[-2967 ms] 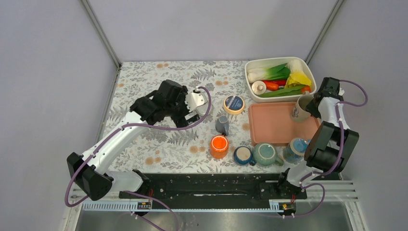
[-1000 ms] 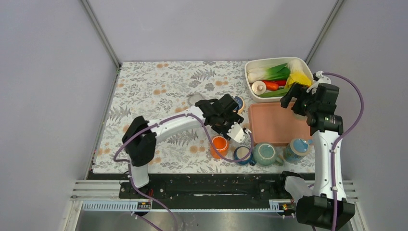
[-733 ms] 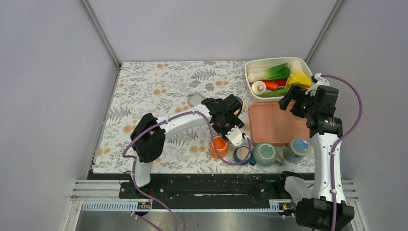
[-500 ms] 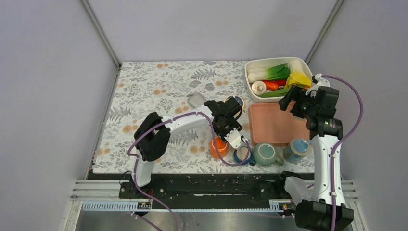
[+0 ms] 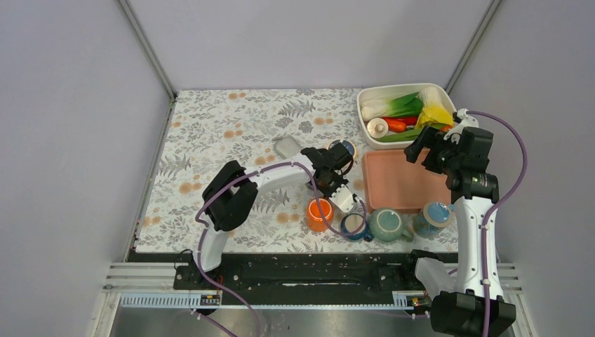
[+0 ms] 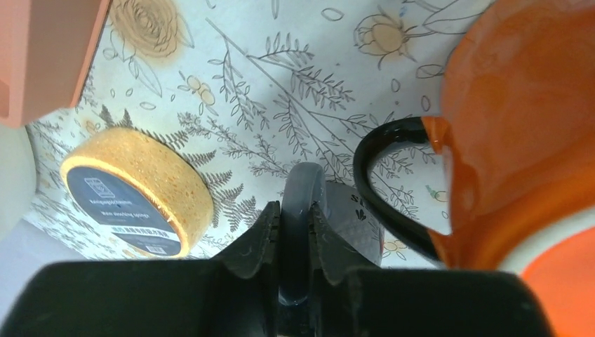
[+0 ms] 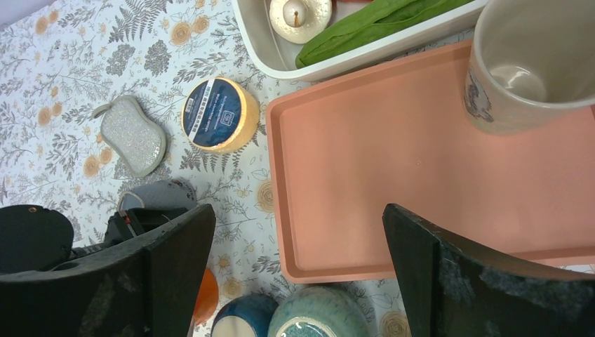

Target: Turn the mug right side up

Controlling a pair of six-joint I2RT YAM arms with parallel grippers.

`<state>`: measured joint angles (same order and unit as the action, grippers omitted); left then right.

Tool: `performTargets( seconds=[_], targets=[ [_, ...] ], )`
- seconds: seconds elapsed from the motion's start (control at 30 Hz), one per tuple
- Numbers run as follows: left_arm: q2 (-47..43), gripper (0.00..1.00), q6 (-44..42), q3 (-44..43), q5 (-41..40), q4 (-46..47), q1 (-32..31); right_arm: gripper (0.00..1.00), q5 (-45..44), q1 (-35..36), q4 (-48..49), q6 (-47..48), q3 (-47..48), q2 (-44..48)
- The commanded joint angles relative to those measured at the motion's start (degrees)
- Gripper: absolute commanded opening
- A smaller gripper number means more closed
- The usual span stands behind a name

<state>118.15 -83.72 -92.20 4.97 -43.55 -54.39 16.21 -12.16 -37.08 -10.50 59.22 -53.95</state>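
The mug [image 6: 353, 226] is small and grey-blue and rests on the floral table mat. Its looped handle [image 6: 303, 184] stands between my left fingers. My left gripper [image 6: 295, 210] is shut on that handle. From above, the left gripper [image 5: 325, 177] covers most of the mug. In the right wrist view the mug's grey body [image 7: 163, 192] shows just beyond the left gripper. My right gripper [image 7: 298, 235] hangs open over the pink tray [image 7: 393, 175], holding nothing.
An orange mug [image 5: 319, 213] with a black handle stands right beside the held mug. Near it are a cork-sided round tin [image 5: 342, 149] and a grey sponge [image 5: 286, 146]. Blue and teal mugs [image 5: 386, 225] line the front. A beige mug [image 7: 523, 70] stands on the tray, behind it a white bin of vegetables [image 5: 403, 116].
My left arm has swung right from the mat's middle, come down at the grey-blue mug and shut its jaws on the handle. The right arm rose and now hovers over the tray.
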Motion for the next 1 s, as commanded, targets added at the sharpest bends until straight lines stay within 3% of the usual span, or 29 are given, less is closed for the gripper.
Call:
performTargets(
  seconds=[0.0, 0.13, 0.43, 0.7, 0.97],
  targets=[
    [-2.35, 0.00, 4.36, -0.63, 2.36, 3.65, 1.77, 0.99, 1.85, 0.03, 2.76, -0.27, -0.40, 1.07],
    [-4.95, 0.00, 13.65, -0.70, 4.76, 9.01, 4.56, 0.99, 2.02, 0.03, 2.83, -0.69, -0.50, 1.20],
    [-9.98, 0.00, 45.44, -2.24, 12.96, 19.84, 13.75, 0.99, 6.73, 3.29, 5.47, -2.78, -2.48, -0.98],
    [-12.82, 0.00, 63.84, -5.52, 18.81, 19.37, 19.25, 0.99, 8.12, 19.81, 11.06, -3.51, -4.57, -4.64],
    [-16.97, 0.00, 79.97, -13.85, 29.97, 15.19, 21.56, 0.99, 15.43, 31.32, 31.48, -17.48, -8.33, -8.35]
  ],
)
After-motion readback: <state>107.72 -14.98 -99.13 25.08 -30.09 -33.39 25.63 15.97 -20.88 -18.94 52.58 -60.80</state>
